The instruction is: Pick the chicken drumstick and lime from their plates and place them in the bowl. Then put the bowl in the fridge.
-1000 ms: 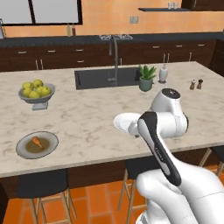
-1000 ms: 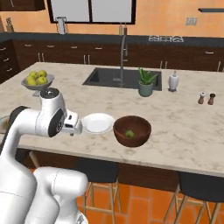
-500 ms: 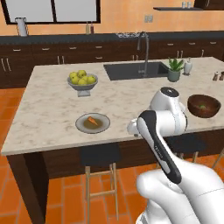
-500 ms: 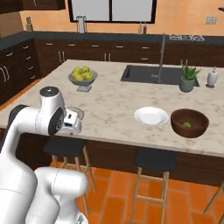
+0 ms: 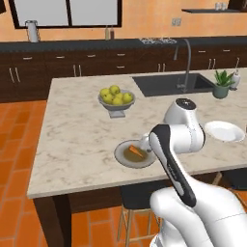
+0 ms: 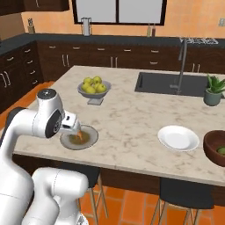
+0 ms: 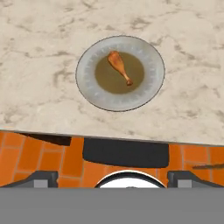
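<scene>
The chicken drumstick (image 7: pixel 120 66) lies small and orange-brown on the brownish centre of the grey plate (image 7: pixel 87 83), near the island's front edge. My gripper (image 7: pixel 113 177) hangs above and in front of that plate, open, with nothing between its fingers. From the right base view the gripper (image 6: pixel 73 126) sits over the grey plate (image 6: pixel 66 141) and partly covers the drumstick (image 6: pixel 81 136). The white plate (image 6: pixel 179 137) is bare. Cut by the right edge, the reddish-brown bowl (image 6: pixel 213 145) holds the lime (image 6: pixel 221 150). In the left base view my arm hides part of the grey plate (image 5: pixel 120 155). The fridge is out of view.
A grey footed fruit bowl (image 6: pixel 93 90) with yellow-green fruit stands behind the grey plate. Sink and faucet (image 6: pixel 181 61) lie at the back right, with a potted plant (image 6: pixel 213 90) beside them. Dark stools (image 7: pixel 126 152) stand under the island's front edge.
The base has driven left along the island, so the whole scene shifted right. The grey plate with the drumstick now lies just under my hand. The gripper has stayed open.
</scene>
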Robot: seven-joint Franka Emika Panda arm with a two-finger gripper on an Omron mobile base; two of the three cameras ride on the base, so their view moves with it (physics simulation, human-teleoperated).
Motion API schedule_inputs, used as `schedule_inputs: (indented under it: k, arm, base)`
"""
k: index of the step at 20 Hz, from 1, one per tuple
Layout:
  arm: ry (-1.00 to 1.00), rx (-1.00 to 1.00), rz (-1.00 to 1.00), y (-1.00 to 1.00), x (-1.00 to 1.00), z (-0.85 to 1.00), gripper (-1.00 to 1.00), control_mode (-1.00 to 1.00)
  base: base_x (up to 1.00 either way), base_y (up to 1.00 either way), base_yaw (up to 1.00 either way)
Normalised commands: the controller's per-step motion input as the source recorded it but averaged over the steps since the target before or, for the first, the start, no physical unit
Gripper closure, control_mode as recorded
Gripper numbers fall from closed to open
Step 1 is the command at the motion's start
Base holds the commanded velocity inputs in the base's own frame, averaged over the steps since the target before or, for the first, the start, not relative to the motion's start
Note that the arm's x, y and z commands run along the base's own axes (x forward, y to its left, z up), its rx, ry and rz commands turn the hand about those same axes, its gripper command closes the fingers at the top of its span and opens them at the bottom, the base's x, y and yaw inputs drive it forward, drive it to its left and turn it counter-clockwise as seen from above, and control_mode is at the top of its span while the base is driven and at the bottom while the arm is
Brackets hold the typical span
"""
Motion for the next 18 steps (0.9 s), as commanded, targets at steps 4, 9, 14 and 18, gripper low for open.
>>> schedule_inputs:
  k: [4, 9, 14, 18]
  arm:
    - [0.05, 0.00, 0.04, 0.00, 0.56, -0.12, -1.00, -1.00]
    - [0.02, -0.10, 0.25, 0.00, 0.65, -0.60, -1.00, -1.00]
    - [0.00, -0.14, 0.06, 0.07, 0.93, -0.49, -1.00, -1.00]
    - [0.00, 0.00, 0.00, 0.04, 0.60, -0.28, -1.00, -1.00]
  base:
    - [0.21, 0.00, 0.00]
    - [0.00, 0.00, 0.00]
    - [0.00, 0.00, 0.00]
    - [0.00, 0.00, 0.00]
